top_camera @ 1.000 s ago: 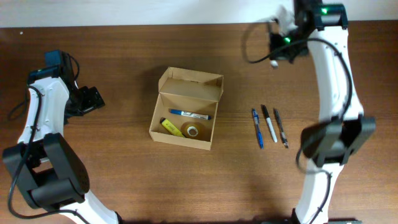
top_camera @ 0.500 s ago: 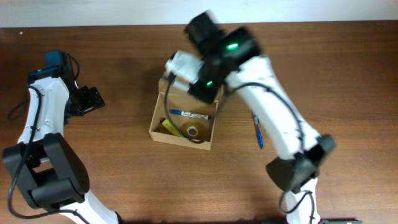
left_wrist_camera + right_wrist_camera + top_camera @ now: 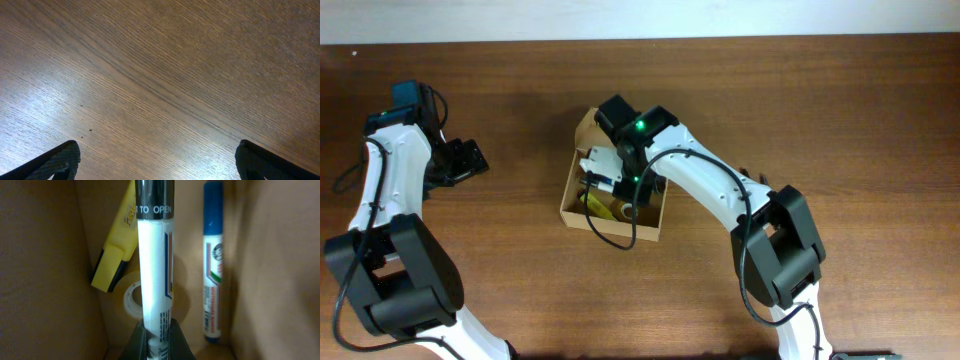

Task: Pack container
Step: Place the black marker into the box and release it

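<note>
The container (image 3: 572, 205) sat near the middle of the table (image 3: 840, 110), the left gripper (image 3: 468, 160) well apart to its left. Inside it, the marker (image 3: 155, 270) in the right gripper (image 3: 159, 342) hung between a highlighter (image 3: 117, 250) and tape roll (image 3: 131, 299) on one side and a second marker (image 3: 214, 280) on the other

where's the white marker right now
Right wrist view, centre: white marker in the right hand, inside the container, between the yellow highlighter and the blue-capped marker.
</note>
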### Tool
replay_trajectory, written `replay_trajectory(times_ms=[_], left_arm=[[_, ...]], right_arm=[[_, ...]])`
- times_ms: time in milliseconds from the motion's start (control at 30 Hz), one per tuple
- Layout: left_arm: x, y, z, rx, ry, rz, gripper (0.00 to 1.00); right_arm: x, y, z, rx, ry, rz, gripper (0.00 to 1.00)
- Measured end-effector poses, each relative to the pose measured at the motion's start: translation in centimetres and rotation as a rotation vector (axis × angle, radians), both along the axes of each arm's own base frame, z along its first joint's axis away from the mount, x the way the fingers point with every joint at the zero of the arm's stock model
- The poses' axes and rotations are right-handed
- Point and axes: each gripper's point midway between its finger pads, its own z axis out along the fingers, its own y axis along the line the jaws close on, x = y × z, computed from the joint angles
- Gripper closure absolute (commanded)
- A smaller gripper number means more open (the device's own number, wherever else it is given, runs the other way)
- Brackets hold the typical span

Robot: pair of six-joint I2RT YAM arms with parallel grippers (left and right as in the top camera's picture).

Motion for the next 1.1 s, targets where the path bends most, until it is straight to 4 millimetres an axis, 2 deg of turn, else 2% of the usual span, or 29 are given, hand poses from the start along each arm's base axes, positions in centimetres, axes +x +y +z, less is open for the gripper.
replay_trajectory(times_ms=[33,100,133,267,400,567,633,733,800,900,967,1033,1100], left_arm=[[0.0,0.0,0.0,0.000,0.000,0.000,0.00],[0.0,0.0,0.0,0.000,0.000,0.000,0.00],[0.0,0.0,0.0,0.000,0.000,0.000,0.00],[0.0,0.0,0.0,0.000,0.000,0.000,0.00],[0.0,0.0,0.0,0.000,0.000,0.000,0.00],[0.0,0.0,0.0,0.000,0.000,0.000,0.00],[0.0,0.0,0.0,0.000,-0.001,0.000,0.00],[0.0,0.0,0.0,-0.001,0.000,0.000,0.00],[0.0,0.0,0.0,-0.001,0.000,0.000,0.00],[0.0,0.0,0.0,0.000,0.000,0.000,0.00],[0.0,0.0,0.0,0.000,0.000,0.000,0.00],[0.0,0.0,0.0,0.000,0.000,0.000,0.00],[0.0,0.0,0.0,0.000,0.000,0.000,0.00]], right_arm=[[-0.2,-0.2,-0.4,-0.005,0.006,-0.003,0.96],[-0.5,-0.4,-1.0,-0.014,0.020,-0.015,0.86],[-0.6,-0.5,-1.2,-0.015,0.025,-0.028,0.77],[-0.4,-0.6,-1.2,-0.023,0.022,-0.075,0.62],[-0.7,-1.2,0.0,-0.057,0.041,-0.126,0.56],[0.9,-1.1,5.9,-0.057,-0.021,-0.243,0.56],[1.9,-1.6,9.2,-0.055,-0.089,-0.305,0.55],[2.8,-2.7,15.3,-0.010,-0.216,-0.398,0.55],[2.8,-3.6,18.3,0.029,-0.276,-0.436,0.55],[2.4,-6.2,22.8,0.091,-0.348,-0.512,0.55],[2.8,-9.2,25.2,0.125,-0.392,-0.600,0.54],[3.8,-12.5,26.7,0.146,-0.426,-0.708,0.54],[5.2,-15.9,27.3,0.165,-0.439,-0.823,0.54]])
